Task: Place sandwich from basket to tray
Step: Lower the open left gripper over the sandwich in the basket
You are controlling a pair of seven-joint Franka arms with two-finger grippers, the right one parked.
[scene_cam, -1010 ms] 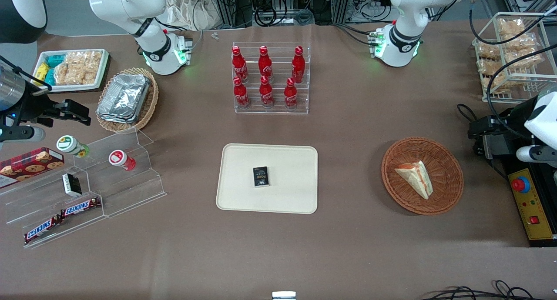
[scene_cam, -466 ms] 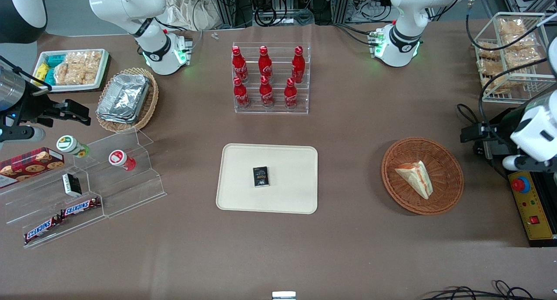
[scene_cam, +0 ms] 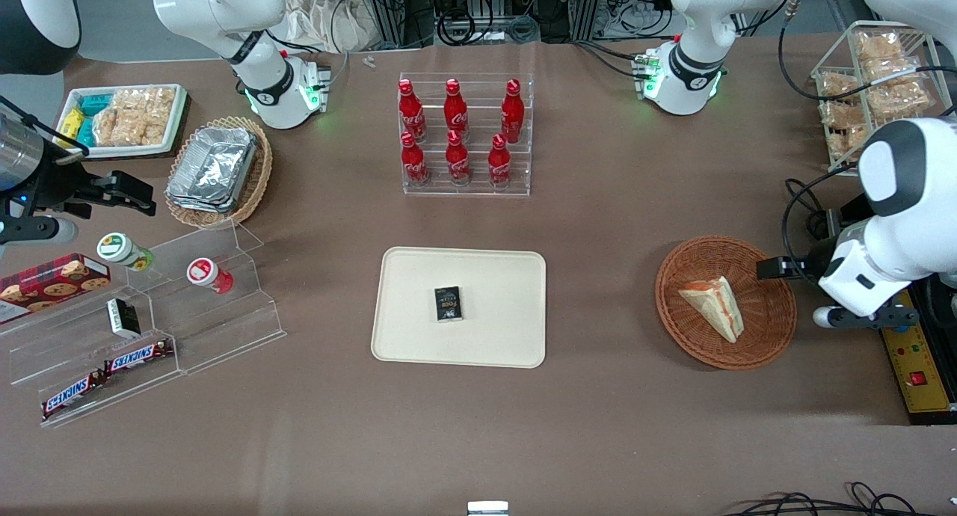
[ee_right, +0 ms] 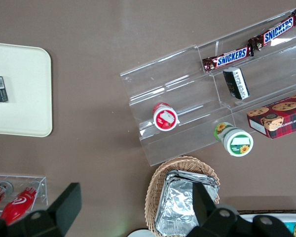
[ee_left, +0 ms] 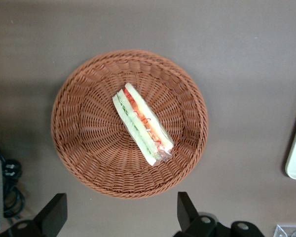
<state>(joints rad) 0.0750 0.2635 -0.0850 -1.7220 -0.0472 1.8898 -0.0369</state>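
Note:
The sandwich is a pale triangular wedge with orange and green filling; it lies in the round orange-brown wicker basket. In the left wrist view the sandwich lies at the middle of the basket. My left gripper hangs above the basket's rim on the working arm's side, open and empty. Its two black fingertips stand wide apart, clear of the basket. The cream-beige tray lies mid-table, with a small black box on it.
A rack of red bottles stands farther from the front camera than the tray. A yellow control box with a red button lies beside the basket. A wire rack of snacks stands at the working arm's end.
My left arm has swung in from the table's end toward the basket. The gripper now hangs over the basket's rim. The sandwich and basket have not moved.

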